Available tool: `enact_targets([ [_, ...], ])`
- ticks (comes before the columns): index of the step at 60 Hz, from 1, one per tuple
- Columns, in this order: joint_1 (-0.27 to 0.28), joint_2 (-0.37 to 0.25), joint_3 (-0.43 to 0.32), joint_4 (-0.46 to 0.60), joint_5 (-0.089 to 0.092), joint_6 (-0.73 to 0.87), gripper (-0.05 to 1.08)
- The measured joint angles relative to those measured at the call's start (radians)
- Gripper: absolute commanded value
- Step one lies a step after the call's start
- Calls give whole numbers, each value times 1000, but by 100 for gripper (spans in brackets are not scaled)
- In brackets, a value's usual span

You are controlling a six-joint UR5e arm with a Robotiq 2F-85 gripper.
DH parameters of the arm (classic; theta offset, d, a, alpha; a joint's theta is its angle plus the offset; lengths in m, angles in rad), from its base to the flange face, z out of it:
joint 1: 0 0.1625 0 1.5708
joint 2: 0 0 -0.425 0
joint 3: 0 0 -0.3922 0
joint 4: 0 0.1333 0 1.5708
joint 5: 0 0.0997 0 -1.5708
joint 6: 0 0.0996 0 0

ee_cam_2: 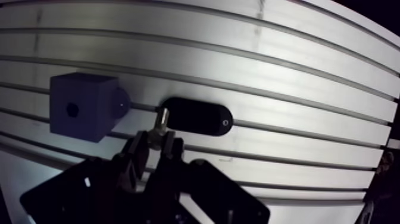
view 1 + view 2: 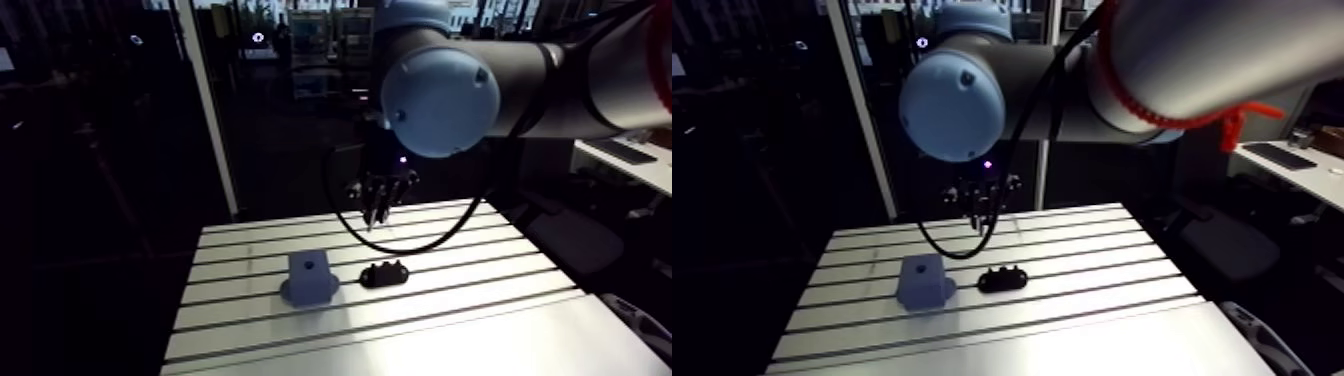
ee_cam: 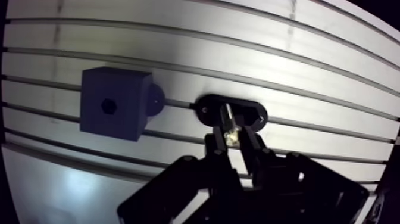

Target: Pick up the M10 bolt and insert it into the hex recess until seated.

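A metallic M10 bolt (image 3: 228, 124) is pinched between the fingertips of my gripper (image 3: 231, 139), which is shut on it. In the arm view the gripper (image 2: 383, 197) hangs well above the table, behind the parts. A blue-grey block (image 3: 115, 102) with a small hex recess (image 3: 108, 106) in its upper face stands on the slotted table (image 2: 470, 300). Beside it lies a black oval holder (image 1: 197, 117), seen under and just ahead of the bolt's tip. In the arm view the block (image 2: 310, 275) sits left of the holder (image 2: 384, 272).
The table's slots run side to side across its aluminium top. A black cable (image 2: 420, 243) loops down from the wrist close to the table behind the holder. The table's front edge (image 2: 420, 352) is near the camera.
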Motion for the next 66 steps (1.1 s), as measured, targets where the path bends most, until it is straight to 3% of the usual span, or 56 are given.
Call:
enact_targets([
  [26,107,3,-230,389,-17,12,77],
  [45,174,43,-276,442,-57,20,77],
  [66,237,88,-305,446,-71,50,77],
])
